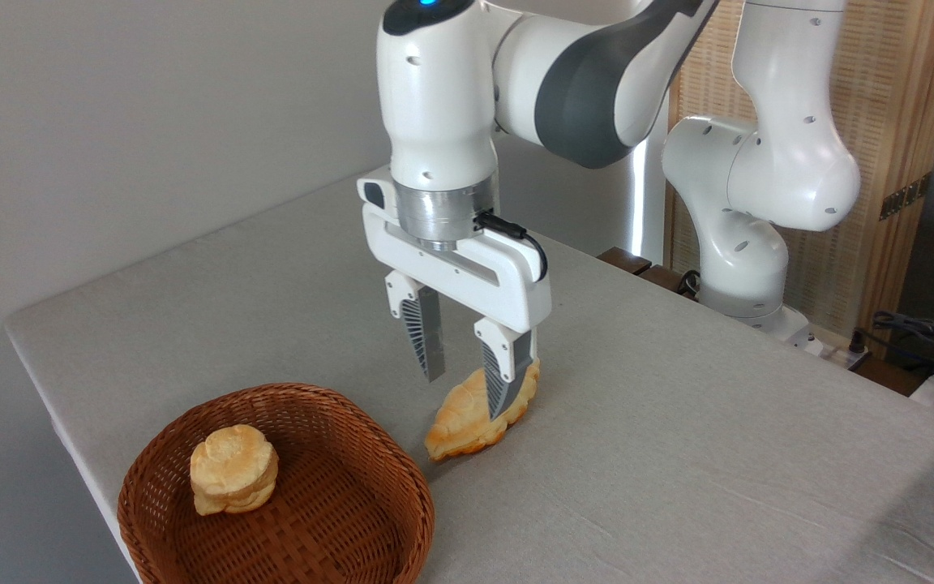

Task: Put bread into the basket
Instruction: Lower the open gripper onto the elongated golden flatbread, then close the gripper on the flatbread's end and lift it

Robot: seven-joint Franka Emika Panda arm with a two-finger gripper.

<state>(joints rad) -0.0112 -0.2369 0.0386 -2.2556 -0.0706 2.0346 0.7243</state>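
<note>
A: Where's the white two-finger gripper (465, 388) sitting right now?

B: It's hanging straight down over the grey cloth-covered table (678, 422), at about 2 o'clock from the round reddish-brown woven wicker basket (402, 487). The jaws are standing apart. One finger is overlapping the long golden-brown leaf-shaped pastry with scalloped edges (467, 418), and the other finger is hanging clear of it. It isn't clamping anything.

A: And the pastry?

B: It's lying on the table just beside the basket rim, outside it, at roughly 2 o'clock from the basket centre. Its long axis is running from 7 to 1 o'clock, with the near pointed end close to the rim. Can't tell whether the finger is touching it.

A: What's the basket holding?

B: A small round stacked pale-golden bun (233, 469) is sitting inside, toward 9 o'clock.
</note>
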